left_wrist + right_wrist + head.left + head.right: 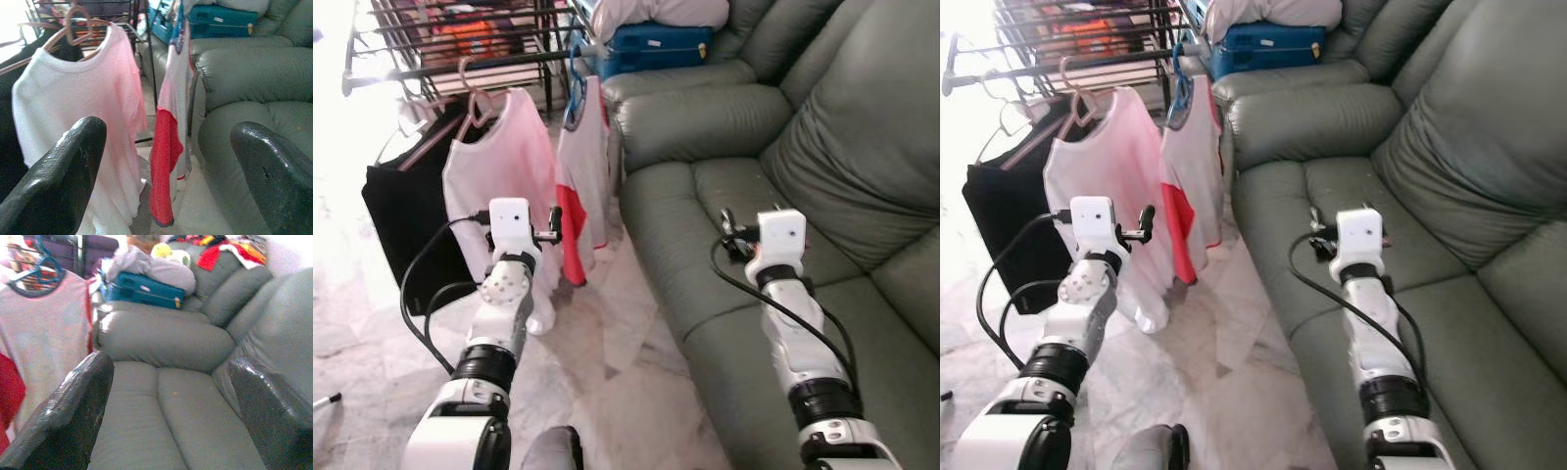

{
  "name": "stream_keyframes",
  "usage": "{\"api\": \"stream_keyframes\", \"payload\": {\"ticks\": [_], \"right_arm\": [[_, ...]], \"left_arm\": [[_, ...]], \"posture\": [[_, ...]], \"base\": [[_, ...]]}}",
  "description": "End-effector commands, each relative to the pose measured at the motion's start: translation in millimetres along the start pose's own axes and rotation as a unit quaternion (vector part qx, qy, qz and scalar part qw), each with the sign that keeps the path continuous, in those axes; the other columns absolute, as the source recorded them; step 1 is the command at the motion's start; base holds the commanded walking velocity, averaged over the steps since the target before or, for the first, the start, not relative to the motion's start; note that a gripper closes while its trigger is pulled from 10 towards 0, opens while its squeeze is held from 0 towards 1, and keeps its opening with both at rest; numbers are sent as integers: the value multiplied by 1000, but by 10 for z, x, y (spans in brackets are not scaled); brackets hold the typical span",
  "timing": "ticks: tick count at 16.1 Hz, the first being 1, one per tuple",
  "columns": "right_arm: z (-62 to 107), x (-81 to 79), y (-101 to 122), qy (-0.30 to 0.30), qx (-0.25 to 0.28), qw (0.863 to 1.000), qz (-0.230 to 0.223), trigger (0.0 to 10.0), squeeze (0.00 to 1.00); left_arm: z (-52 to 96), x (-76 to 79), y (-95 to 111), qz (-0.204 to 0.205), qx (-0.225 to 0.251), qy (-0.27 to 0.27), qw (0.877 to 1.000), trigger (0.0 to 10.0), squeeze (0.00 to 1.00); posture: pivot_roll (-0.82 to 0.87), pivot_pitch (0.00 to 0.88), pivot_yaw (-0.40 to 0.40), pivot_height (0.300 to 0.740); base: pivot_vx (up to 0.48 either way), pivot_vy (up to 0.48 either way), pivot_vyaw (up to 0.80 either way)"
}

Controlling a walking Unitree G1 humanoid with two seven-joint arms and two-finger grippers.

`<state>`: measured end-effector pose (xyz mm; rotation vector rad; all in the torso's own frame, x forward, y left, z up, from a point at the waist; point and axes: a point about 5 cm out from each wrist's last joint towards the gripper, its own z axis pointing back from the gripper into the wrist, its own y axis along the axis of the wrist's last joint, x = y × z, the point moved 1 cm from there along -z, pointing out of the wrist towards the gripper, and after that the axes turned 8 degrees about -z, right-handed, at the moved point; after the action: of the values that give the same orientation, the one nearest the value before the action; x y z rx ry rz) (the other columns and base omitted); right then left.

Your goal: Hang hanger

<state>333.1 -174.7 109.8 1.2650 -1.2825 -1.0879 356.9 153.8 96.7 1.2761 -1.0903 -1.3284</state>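
Observation:
A dark rail (460, 67) of a clothes rack runs across the back left. From it hangs a pink hanger (470, 98) carrying a pale pink shirt (504, 166). Beside it a blue hanger (576, 83) holds a white and red shirt (582, 176). My left gripper (550, 227) is raised just in front of the pink shirt, open and holding nothing; in the left wrist view its fingers (73, 161) frame both shirts. My right gripper (734, 235) hovers open over the sofa seat (161, 421), also holding nothing.
A black garment (406, 215) hangs at the left end of the rack. A grey-green leather sofa (783, 147) takes up the right side, with a blue case (656, 44) beyond its far arm. Marble floor (636, 392) lies between rack and sofa.

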Motion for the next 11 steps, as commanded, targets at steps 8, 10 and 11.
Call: {"api": "stream_keyframes", "payload": {"ticks": [8, 10, 11], "right_arm": [[220, 22, 19, 40, 12, 999, -16, 10000, 0], [275, 29, 24, 50, 10, 999, 3, 10000, 0], [283, 60, 14, 41, 6, 999, -3, 10000, 0]], "left_arm": [[377, -279, -191, -91, -1, 20, 996, 10000, 0], [473, -280, -312, -87, -24, 16, 996, 10000, 0], [464, -262, -299, -86, -23, 14, 996, 10000, 0]], "posture": [[-26, 114, 35, 740], [-40, 115, 26, 740], [-42, 112, 25, 740]], "base": [[0, 0, 100], [0, 0, 800], [0, 0, 800]]}}
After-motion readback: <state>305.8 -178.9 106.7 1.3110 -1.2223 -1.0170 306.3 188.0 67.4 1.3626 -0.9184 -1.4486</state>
